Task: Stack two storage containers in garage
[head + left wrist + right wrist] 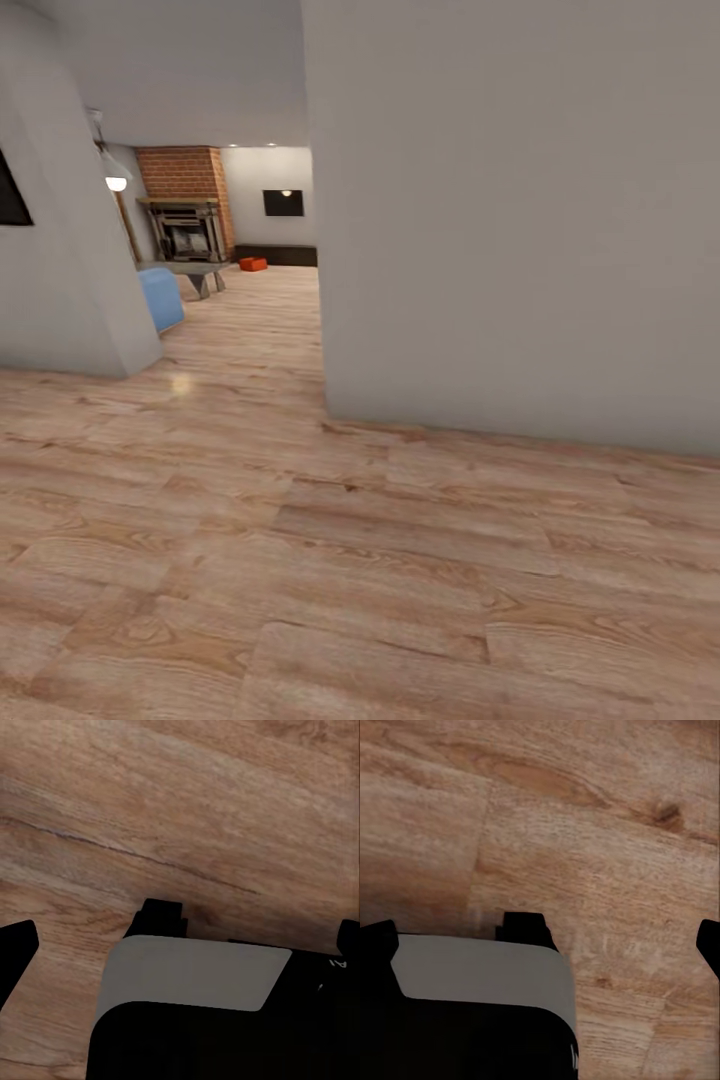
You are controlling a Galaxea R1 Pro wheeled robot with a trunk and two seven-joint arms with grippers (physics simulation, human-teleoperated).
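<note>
At upper left of the head view, beyond the blue sofa (160, 297) and near the brick fireplace (186, 205), one storage container (253, 264) lay on the living room's plank floor (330, 560). Each wrist view showed the tool spread and empty over planks. The robot should probably steer left around the grey wall (510, 220), slowing near the container.

You're looking down a hallway toward a lit room.

Light wood-plank flooring (350, 560) runs under you and on through the opening. A plain grey wall (520, 220) fills your right; a second wall corner (70, 290) stands at your left. Far ahead you see a red brick fireplace (185, 215), a blue sofa end (160, 297), a glowing lamp (116, 182) and a dark wall panel (283, 203).
</note>
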